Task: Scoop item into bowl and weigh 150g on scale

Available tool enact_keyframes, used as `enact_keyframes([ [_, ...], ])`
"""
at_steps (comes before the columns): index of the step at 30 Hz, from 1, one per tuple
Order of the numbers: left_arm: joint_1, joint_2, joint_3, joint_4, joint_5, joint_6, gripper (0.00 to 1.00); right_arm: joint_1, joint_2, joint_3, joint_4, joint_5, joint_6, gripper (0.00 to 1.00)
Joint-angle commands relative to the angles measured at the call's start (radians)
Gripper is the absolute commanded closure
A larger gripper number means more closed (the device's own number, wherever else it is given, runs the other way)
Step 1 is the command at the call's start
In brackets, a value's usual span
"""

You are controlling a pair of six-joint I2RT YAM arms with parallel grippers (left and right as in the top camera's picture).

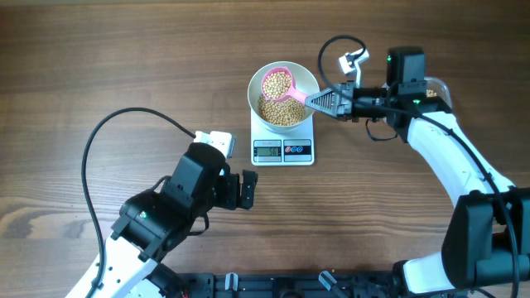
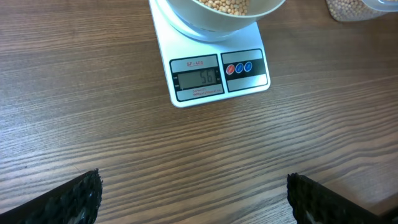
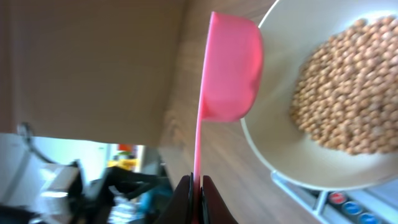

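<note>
Wood-grain table (image 1: 99,66) fills the overhead view. The white kitchen scale (image 1: 282,151) sits toward the far edge, slightly right of the middle. The white bowl (image 1: 310,81) stands on the scale's platform, with a layer of soybeans (image 1: 281,112) across its bottom.

Your right gripper (image 1: 316,101) is clamped on the handle tip of the pink scoop (image 1: 277,84). The scoop hangs over the far-left part of the bowl, cup upward and loaded with beans. Your left gripper (image 2: 194,202) hovers over bare wood nearer the front edge, facing the scale, with its jaws wide apart and nothing between them.

You appear to be at the pour of one scoop cycle. The display (image 2: 198,78) shows what looks like two digits, too blurred to read for certain, so the weight is probably well short of the target.

Next, roll the right wrist slowly so the beans slide into the bowl and not over its rim. Then check the display. More trips to the clear tub (image 2: 351,7) at the far right seem likely.
</note>
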Motion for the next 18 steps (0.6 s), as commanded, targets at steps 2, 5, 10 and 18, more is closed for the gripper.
enact_keyframes([
  [2,-0.003,0.004,0.014,0.003,-0.017,0.012,0.00,0.012,-0.030,0.006,0.005,0.151,-0.160,0.96],
  [5,-0.003,0.004,0.014,0.003,-0.017,0.012,0.00,0.013,-0.050,0.006,0.005,0.246,-0.239,0.96],
  [10,-0.003,0.004,0.014,0.003,-0.017,0.012,0.00,0.042,-0.107,0.006,-0.016,0.395,-0.343,0.96],
  [18,-0.003,0.004,0.014,0.003,-0.017,0.012,0.00,0.201,-0.136,0.006,-0.143,0.695,-0.522,0.96],
])
